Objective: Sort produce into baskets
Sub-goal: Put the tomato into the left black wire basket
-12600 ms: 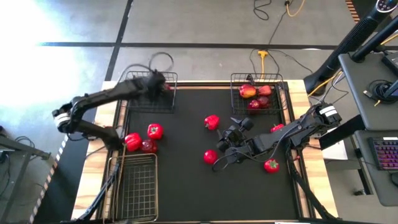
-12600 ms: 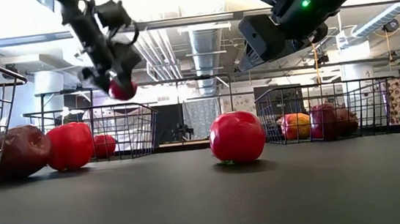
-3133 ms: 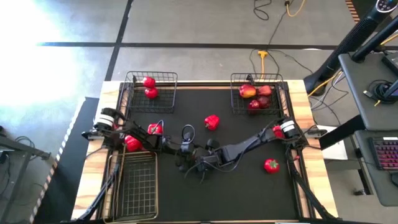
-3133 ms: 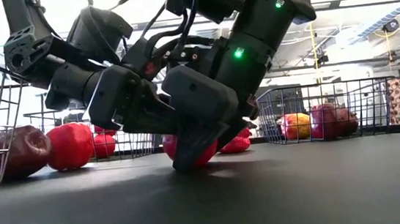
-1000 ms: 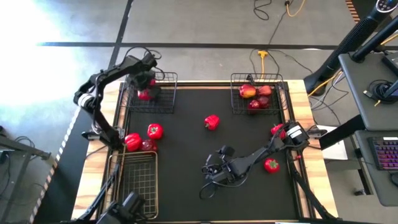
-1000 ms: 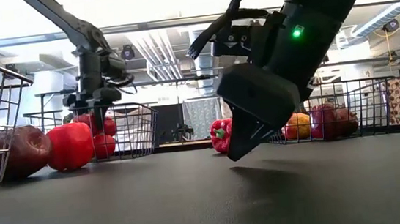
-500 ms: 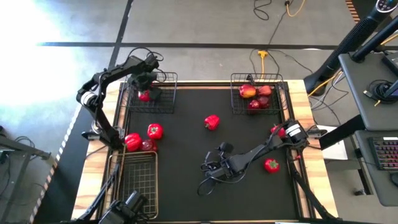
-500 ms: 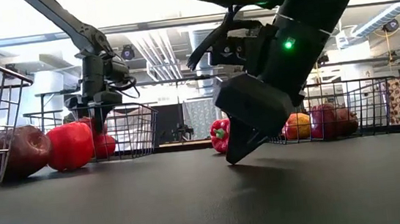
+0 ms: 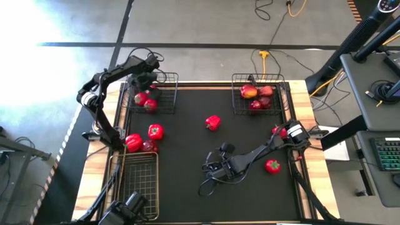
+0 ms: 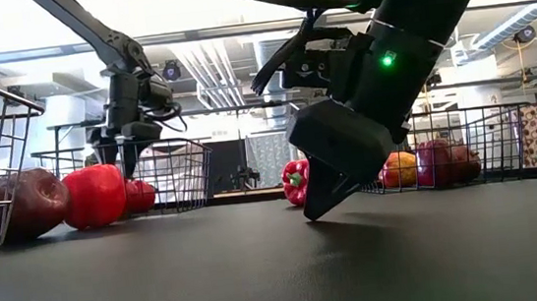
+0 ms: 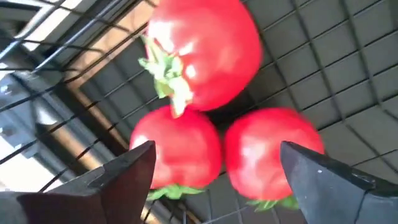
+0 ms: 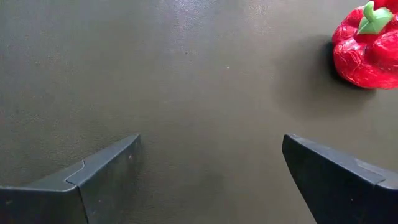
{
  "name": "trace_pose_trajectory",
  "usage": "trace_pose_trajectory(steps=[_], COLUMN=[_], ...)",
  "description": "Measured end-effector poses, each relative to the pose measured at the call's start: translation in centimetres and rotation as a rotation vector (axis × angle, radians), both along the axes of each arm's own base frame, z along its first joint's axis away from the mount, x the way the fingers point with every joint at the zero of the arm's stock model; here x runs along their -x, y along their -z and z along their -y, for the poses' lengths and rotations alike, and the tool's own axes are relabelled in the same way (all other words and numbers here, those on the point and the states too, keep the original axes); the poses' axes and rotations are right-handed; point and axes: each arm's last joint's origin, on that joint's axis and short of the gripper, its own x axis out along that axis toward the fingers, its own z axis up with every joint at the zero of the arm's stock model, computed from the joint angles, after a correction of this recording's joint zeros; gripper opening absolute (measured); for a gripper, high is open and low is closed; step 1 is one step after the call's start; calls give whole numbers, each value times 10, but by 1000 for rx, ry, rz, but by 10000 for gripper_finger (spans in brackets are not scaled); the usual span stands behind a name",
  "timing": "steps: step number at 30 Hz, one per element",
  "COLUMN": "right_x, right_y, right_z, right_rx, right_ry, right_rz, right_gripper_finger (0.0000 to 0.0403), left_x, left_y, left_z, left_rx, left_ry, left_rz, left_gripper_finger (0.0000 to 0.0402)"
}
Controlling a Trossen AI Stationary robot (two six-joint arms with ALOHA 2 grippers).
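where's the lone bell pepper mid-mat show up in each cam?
High view: bell pepper alone on the mat, centre, between the two far baskets.
Low view: pepper far back, partly behind the right gripper.
Right wrist view: pepper at the picture's edge.
Left wrist view: not in it; only tomatoes.
Shared landmark: black mat.

From my overhead feed I see the counter [image 9: 94,165] with light wooden edges and a black mat [image 9: 206,144] over its working surface, standing on a grey floor [image 9: 200,28] crossed by dark tape lines [image 9: 119,45]. A yellow cable [image 9: 265,57] and a black cable [image 9: 262,9] trail over the floor beyond the counter's far edge, and off to the right sits a grey desk [image 9: 365,125] carrying a keyboard [image 9: 389,153] with lit keys. Through the level camera I look into a room with exposed ceiling ducts [image 10: 275,61] and beams behind the counter.
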Motion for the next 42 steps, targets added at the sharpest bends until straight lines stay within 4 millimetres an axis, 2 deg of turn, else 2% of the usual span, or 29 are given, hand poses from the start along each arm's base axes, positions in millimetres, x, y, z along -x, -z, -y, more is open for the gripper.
trace_pose_trajectory(steps=[6, 9, 14, 20, 24, 28, 32, 37, 42], right_x=[0, 0, -2, -8, -10, -12, -13, -13, 4], right_y=[0, 0, 0, -1, -1, -2, -2, -4, -30], right_z=[0, 0, 3, 10, 13, 16, 18, 21, 21], right_rx=[2, 7, 14, 12, 15, 20, 24, 50, 49], right_ry=[-4, -12, -21, -25, -32, -37, -36, -64, 44], right_rz=[-2, -6, -12, 15, 19, 19, 16, -24, -112], right_gripper_finger=[383, 383, 383, 383, 383, 383, 383, 382, 375], left_x=[2, 0, -2, 3, 11, 19, 16, -6, -34], left_y=[-19, -30, -56, -99, -114, -112, -102, -94, -88], left_z=[6, 17, 46, 87, 120, 150, 171, 197, 228], left_rx=[38, 46, 29, -91, -151, -141, -166, -165, -233], left_ry=[-12, 5, 84, 116, 138, 180, 227, 347, 575], left_rz=[-47, -53, -32, 149, 217, 265, 334, 528, 710], left_gripper_finger=[323, 322, 322, 322, 322, 322, 322, 322, 322])
